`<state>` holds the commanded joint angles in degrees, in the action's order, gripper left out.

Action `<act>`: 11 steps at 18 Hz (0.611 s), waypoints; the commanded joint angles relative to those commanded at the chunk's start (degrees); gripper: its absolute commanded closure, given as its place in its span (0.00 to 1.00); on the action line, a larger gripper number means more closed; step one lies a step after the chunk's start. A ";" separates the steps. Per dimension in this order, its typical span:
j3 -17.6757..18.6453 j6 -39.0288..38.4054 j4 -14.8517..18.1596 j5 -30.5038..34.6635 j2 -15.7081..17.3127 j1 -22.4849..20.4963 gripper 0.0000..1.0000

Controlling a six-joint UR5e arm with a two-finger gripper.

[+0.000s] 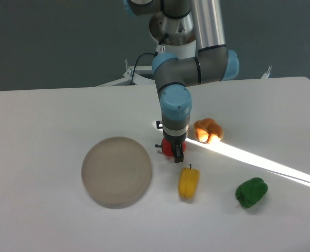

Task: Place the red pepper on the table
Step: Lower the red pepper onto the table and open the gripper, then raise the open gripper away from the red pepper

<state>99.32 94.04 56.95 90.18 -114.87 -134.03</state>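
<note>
1. Red shows beneath the gripper (177, 151): the red pepper (168, 148) sits low between the fingers, near the middle of the table (44, 115), well in from every edge.
2. The jaws stand with one dark finger on each side of the red pepper. Whether they grip it firmly, are just slackening or have already let go cannot be told at this size.
3. The red pepper looks to be down at the tabletop or very nearly so. The contact itself is hidden by the fingers and the wrist above, so I cannot say for certain that it rests there.
4. The plate (116, 170), round and beige-grey, lies toward the table's near edge, left of the gripper and apart from it. It holds nothing.
5. Other things lie on the table: the bread roll (207, 130) just right of the wrist, the yellow pepper (189, 182) near the gripper on the near side, the green pepper (251, 192) farther toward the right edge.
6. Judged from this, the carrying is done or close to it. What is left is to lift the arm clear without nudging the yellow pepper.
</note>
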 joint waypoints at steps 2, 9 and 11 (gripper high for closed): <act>-0.44 0.00 0.09 0.00 0.44 -0.26 0.00; -5.35 2.36 0.97 0.79 1.67 -4.30 0.00; -7.03 4.82 0.97 0.88 1.32 -5.79 0.00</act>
<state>92.29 98.87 57.92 91.05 -113.55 -139.83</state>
